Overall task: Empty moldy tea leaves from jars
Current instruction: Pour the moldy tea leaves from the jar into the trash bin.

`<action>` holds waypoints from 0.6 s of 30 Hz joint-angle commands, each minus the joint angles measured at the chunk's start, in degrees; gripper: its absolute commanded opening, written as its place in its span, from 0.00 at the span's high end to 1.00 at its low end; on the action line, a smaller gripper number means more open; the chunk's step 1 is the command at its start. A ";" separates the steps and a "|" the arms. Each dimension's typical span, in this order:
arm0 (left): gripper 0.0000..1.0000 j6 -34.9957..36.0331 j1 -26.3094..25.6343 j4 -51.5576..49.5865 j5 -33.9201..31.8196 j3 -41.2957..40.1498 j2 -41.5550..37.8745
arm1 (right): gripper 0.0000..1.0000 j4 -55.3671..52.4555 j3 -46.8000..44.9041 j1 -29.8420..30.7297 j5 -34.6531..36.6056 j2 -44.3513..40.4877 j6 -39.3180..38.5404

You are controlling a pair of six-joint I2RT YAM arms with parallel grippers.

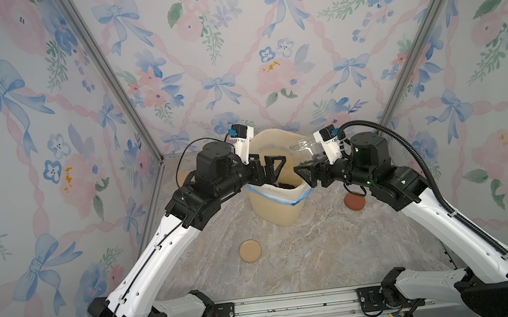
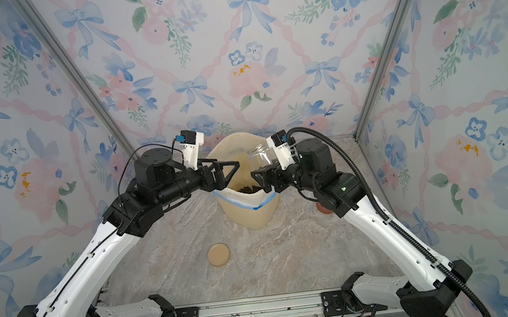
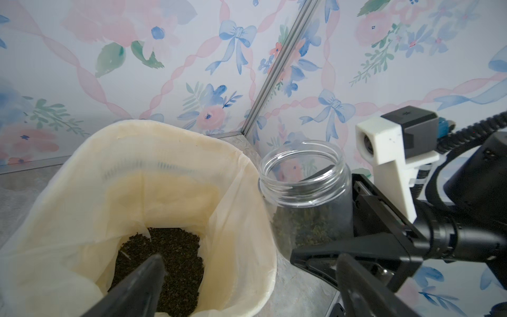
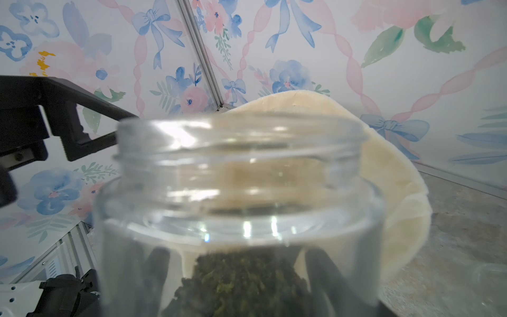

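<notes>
A clear open jar [image 1: 305, 151] [image 2: 260, 157] [image 3: 304, 186] [image 4: 238, 192] is held mouth up at the right rim of the cream bin [image 1: 276, 134] [image 2: 231, 140] [image 3: 164, 129]. My right gripper [image 1: 307, 166] [image 2: 259, 173] [image 4: 238, 263] is shut on its lower body. Dark moldy tea leaves [image 4: 241, 282] [image 3: 312, 227] lie in the jar's bottom. More leaves [image 3: 167, 260] [image 1: 285, 185] are heaped inside the bin's white liner. My left gripper [image 1: 275, 168] [image 2: 231, 171] [image 3: 251, 259] hangs open and holding nothing over the bin's left side, facing the jar.
A tan lid [image 1: 250, 251] [image 2: 219, 255] lies flat on the marble table in front of the bin, to the left. A reddish-brown lid [image 1: 354, 202] [image 2: 325, 208] lies under my right arm. Floral walls close in on three sides.
</notes>
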 commanded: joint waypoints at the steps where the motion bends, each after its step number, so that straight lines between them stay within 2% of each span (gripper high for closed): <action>1: 0.02 -1.91 1.30 4.91 11.90 0.62 1.13 | 0.28 5.88 3.03 -0.93 -3.54 0.14 3.07; 7: 0.02 -5.00 3.04 9.12 18.70 0.28 3.83 | 0.28 6.06 4.08 -1.72 -4.80 1.98 4.41; 18: 0.02 -9.10 3.04 13.79 22.10 1.86 10.30 | 0.28 9.69 0.69 -1.37 -5.83 0.89 5.87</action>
